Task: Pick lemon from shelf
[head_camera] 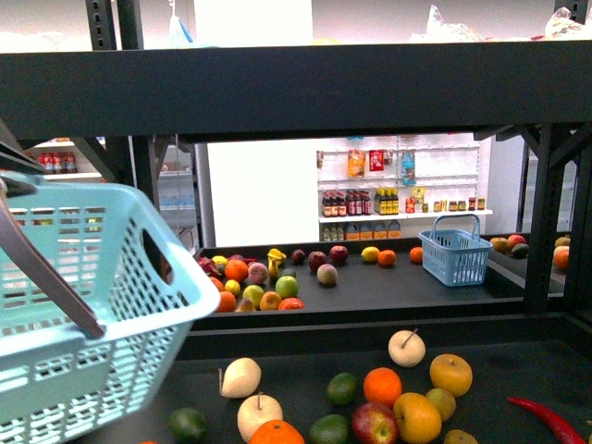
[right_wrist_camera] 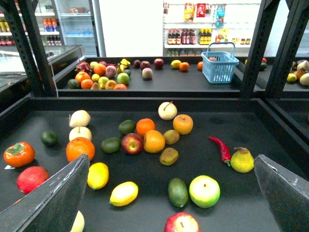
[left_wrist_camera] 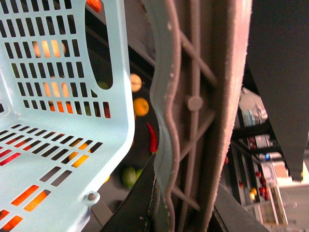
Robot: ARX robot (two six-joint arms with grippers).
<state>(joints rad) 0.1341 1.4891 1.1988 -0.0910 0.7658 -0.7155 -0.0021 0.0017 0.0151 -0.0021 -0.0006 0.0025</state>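
Two arms pose differently: the left gripper [left_wrist_camera: 186, 215], raised high, is clamped on the grey handle of a pale blue basket [head_camera: 83, 305], the lemon [right_wrist_camera: 98, 175] lies on the shelf [right_wrist_camera: 241, 193], and the right gripper [right_wrist_camera: 170, 162] hovers above it, spread wide, empty.

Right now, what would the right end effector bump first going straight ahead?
Probably the brown kiwi, on the shelf midway between the open fingers of the right end effector; depth is unclear.
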